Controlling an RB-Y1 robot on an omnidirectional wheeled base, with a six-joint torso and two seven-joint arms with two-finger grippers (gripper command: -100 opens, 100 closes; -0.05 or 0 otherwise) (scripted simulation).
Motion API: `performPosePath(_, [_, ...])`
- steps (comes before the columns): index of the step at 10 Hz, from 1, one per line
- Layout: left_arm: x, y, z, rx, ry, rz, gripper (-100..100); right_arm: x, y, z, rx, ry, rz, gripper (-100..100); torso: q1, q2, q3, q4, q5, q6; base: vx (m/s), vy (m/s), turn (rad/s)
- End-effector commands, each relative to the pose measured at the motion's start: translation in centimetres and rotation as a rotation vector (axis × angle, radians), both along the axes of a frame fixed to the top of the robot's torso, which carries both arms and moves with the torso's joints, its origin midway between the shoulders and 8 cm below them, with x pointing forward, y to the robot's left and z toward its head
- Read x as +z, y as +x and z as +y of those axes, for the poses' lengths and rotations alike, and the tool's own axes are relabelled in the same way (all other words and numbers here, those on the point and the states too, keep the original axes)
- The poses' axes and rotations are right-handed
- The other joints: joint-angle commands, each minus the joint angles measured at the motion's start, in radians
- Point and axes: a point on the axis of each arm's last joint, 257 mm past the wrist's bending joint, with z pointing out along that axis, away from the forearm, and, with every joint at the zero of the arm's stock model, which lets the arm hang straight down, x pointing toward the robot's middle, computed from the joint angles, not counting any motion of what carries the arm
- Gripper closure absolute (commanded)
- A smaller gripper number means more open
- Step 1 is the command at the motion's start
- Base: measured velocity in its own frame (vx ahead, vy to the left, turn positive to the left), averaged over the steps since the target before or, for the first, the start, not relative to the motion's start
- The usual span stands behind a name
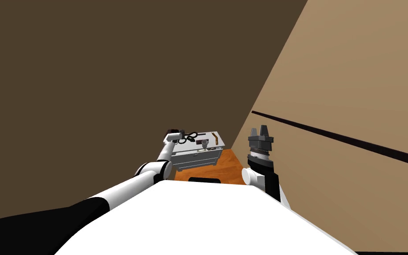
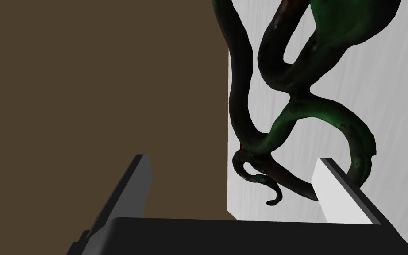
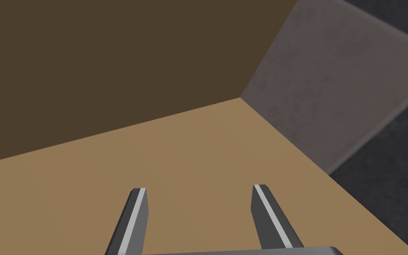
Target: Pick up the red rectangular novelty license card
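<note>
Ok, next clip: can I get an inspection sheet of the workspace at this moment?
Surface: flat white top of a light grey cabinet on an orange floor.
Job's things: red rectangular card not made out.
Clutter: dark green-black twisted coil, small grey cup-like item, brown angled strip.
Grippers: left pincer open at the top's edge beside the coil; right pincer open, raised, away from the cabinet.
Cables: nothing seen.
Surroundings: dark brown wall, tan wall.

home room: brown walls (image 1: 88, 66), orange floor (image 1: 226, 164), cluttered white drawer chest (image 1: 197, 158).
</note>
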Motion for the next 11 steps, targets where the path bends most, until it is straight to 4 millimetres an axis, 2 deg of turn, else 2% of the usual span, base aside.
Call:
performPosePath(1, [-0.3, 0.3, -1.0, -0.003, -0.027, 0.050, -100, 0.0, 0.0, 0.0, 0.000, 0.000, 0.000, 0, 0.000, 0.000, 0.000, 0.000, 0.000, 0.000, 0.027, -0.039, 0.000])
performPosePath(2, [-1.7, -0.3, -1.3, -0.004, -0.035, 0.099, -100, 0.0, 0.0, 0.0, 0.000, 0.000, 0.000, 0, -0.001, -0.001, 0.000, 0.000, 0.000, 0.000, 0.024, -0.033, -0.002])
performPosePath(3, [-1.0, 0.3, -2.1, -0.008, -0.054, 0.117, -100, 0.0, 0.0, 0.0, 0.000, 0.000, 0.000, 0, -0.001, 0.000, 0.000, 0.000, 0.000, 0.000, 0.028, -0.036, -0.008])
performPosePath(4, [-2.8, -0.8, -2.1, -0.007, -0.061, 0.175, -100, 0.0, 0.0, 0.0, 0.000, 0.000, 0.000, 0, -0.001, -0.001, 0.000, 0.000, 0.000, 0.000, 0.026, -0.031, -0.006])
performPosePath(5, [-1.9, -0.3, -2.9, -0.011, -0.079, 0.193, -100, 0.0, 0.0, 0.0, 0.000, 0.000, 0.000, 0, 0.000, 0.000, 0.000, 0.000, 0.000, 0.000, 0.032, -0.033, -0.009])
performPosePath(6, [-3.5, -1.3, -2.9, -0.008, -0.085, 0.241, -100, 0.0, 0.0, 0.0, 0.000, 0.000, 0.000, 0, -0.001, -0.001, 0.000, 0.000, 0.000, 0.000, 0.028, -0.030, -0.010])
performPosePath(7, [-3.0, -1.1, -3.6, -0.010, -0.102, 0.268, -100, 0.0, 0.0, 0.0, 0.000, 0.000, 0.000, 0, 0.000, 0.000, 0.000, 0.000, 0.000, 0.000, 0.038, -0.037, -0.012])
performPosePath(8, [-4.4, -2.1, -3.7, -0.008, -0.107, 0.314, -100, 0.0, 0.0, 0.0, 0.000, 0.000, 0.000, 0, -0.001, -0.001, -0.001, 0.000, 0.000, 0.000, 0.036, -0.028, -0.011])
performPosePath(11, [-5.3, -3.4, -4.8, -0.003, -0.142, 0.427, -100, 0.0, 0.0, 0.0, 0.000, 0.000, 0.000, 0, -0.001, -0.001, -0.001, 0.000, 0.000, 0.000, 0.038, -0.036, -0.018])
